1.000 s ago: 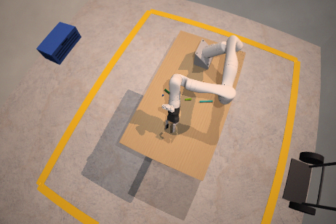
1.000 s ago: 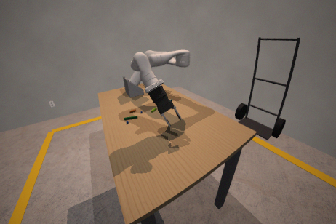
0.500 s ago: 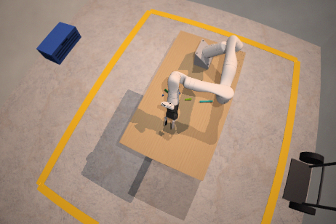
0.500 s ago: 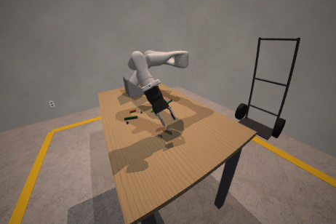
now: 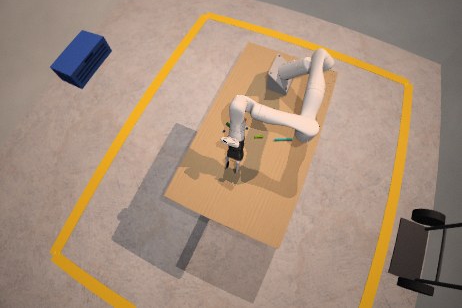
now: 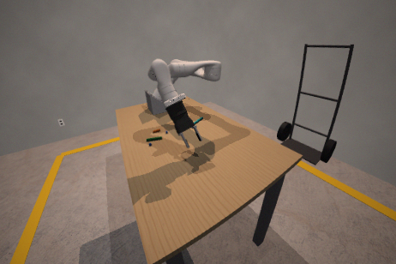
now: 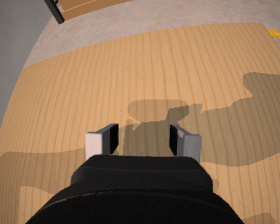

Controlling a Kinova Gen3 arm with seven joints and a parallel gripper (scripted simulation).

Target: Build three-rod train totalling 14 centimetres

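My gripper point(image 5: 233, 167) is open and empty, hanging above bare wood near the middle of the table; it also shows in the exterior view point(image 6: 192, 140). In the wrist view the two fingers stand wide apart with only table top between them. The rods lie behind the gripper, toward the arm's base. A lime rod point(image 5: 258, 137) and a turquoise rod point(image 5: 283, 139) lie apart from each other. A green rod point(image 6: 154, 139) and a short orange rod point(image 6: 156, 130) lie to the left in the exterior view. A tiny blue rod point(image 6: 150, 144) lies by the green one.
The arm's base point(image 5: 279, 74) stands at the table's far end. A hand truck point(image 6: 315, 110) stands on the floor to the right of the table. A blue crate point(image 5: 81, 58) sits outside the yellow floor line.
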